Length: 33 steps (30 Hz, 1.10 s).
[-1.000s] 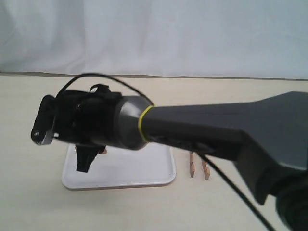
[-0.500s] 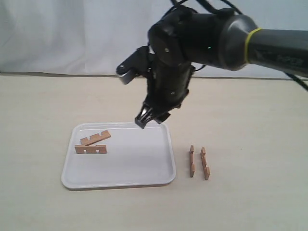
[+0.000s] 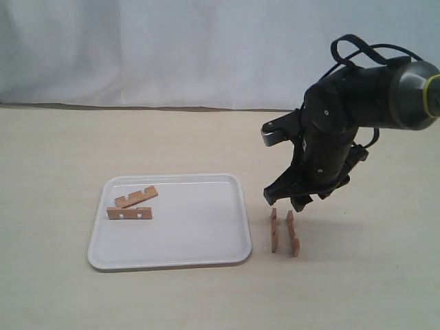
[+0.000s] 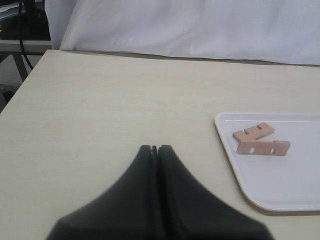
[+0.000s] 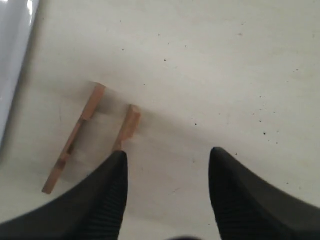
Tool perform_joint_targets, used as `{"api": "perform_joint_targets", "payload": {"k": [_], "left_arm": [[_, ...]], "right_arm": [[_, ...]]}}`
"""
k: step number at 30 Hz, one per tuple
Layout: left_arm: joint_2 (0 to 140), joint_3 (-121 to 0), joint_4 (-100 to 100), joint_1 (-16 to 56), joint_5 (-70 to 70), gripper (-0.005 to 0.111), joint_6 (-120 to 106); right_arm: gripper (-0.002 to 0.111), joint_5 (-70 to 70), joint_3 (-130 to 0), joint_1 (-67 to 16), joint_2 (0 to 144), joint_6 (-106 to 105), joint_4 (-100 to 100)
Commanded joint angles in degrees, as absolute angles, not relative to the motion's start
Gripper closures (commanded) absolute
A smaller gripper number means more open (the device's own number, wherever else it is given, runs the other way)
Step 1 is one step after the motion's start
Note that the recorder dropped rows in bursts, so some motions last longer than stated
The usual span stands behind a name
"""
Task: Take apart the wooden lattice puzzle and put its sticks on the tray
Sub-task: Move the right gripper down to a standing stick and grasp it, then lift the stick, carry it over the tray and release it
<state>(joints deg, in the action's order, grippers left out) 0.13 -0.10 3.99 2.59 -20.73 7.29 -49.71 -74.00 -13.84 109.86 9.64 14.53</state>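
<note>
Right gripper [image 3: 287, 203] is held open and empty, close over two sticks [image 3: 273, 232] that are stood on edge, parallel, on the table [image 3: 69, 151] just right of the tray [image 3: 199, 234]. The tray rim is just beside the nearer one. Two more sticks [image 3: 129, 213] are laid in the tray toward its left end, touching at one end. Left gripper [image 4: 154, 150] is seen closed on nothing, over bare table. Sticks: light-brown wood, flat bars, square notches. Tray: glossy white, rounded corners, low rim. A white cloth [image 3: 172, 48] is hung behind.

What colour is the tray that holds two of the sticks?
Glossy white. The tray shows best in the exterior view.
</note>
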Motion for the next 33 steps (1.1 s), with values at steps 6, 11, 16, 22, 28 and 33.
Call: {"api": "perform_joint_targets", "payload": {"k": [6, 11, 16, 22, 28, 33], "left_arm": [[0.0, 0.0, 4.0, 2.7, -20.2, 0.107, 7.6], [0.0, 0.0, 4.0, 2.7, -20.4, 0.107, 7.6], [0.0, 0.0, 4.0, 2.7, -20.4, 0.107, 7.6], [0.0, 0.0, 4.0, 2.7, -20.4, 0.107, 7.6], [0.0, 0.0, 4.0, 2.7, -20.4, 0.107, 7.6], [0.0, 0.0, 4.0, 2.7, -20.4, 0.107, 7.6]], "right_arm": [[0.060, -36.1, -67.1, -13.4, 109.3, 15.9, 14.2], [0.062, -35.8, -66.9, -13.4, 109.5, 16.1, 14.2], [0.067, -35.8, -66.9, -13.4, 111.7, 16.9, 14.2], [0.070, -34.5, -66.9, -13.4, 113.2, 16.9, 14.2], [0.091, -33.1, -66.9, -13.4, 113.2, 18.6, 13.8], [0.093, -32.7, -66.9, -13.4, 113.3, 20.7, 13.8]]}}
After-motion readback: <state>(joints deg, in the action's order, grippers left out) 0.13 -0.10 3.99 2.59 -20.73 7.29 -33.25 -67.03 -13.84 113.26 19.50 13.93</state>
